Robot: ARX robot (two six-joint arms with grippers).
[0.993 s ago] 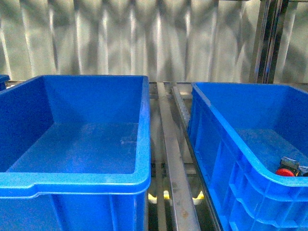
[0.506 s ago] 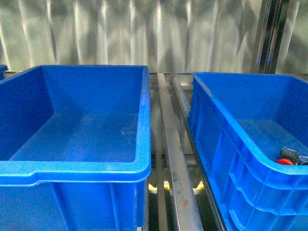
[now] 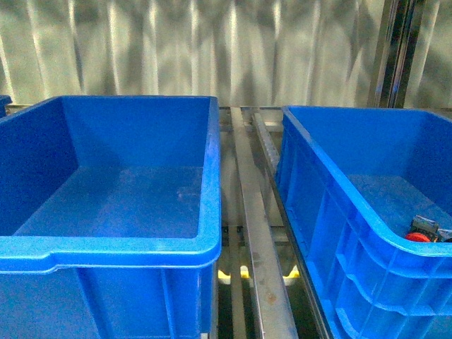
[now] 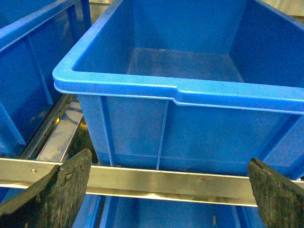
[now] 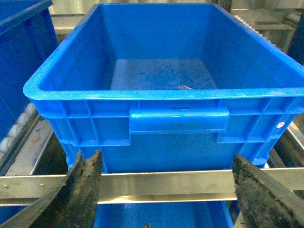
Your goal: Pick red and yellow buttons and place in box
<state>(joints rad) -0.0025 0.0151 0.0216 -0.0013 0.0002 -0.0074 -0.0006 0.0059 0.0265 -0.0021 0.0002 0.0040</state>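
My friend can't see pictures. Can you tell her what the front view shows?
Two big blue plastic crates sit side by side on metal rails. The left crate looks empty; the right crate holds a small red-capped button near the picture's right edge. No robot arms show.

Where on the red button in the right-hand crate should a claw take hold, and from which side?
Probably from above, closing on the dark body behind the red button's cap. It lies low by the right crate's near wall, which blocks a sideways approach; its exact pose is hard to tell.
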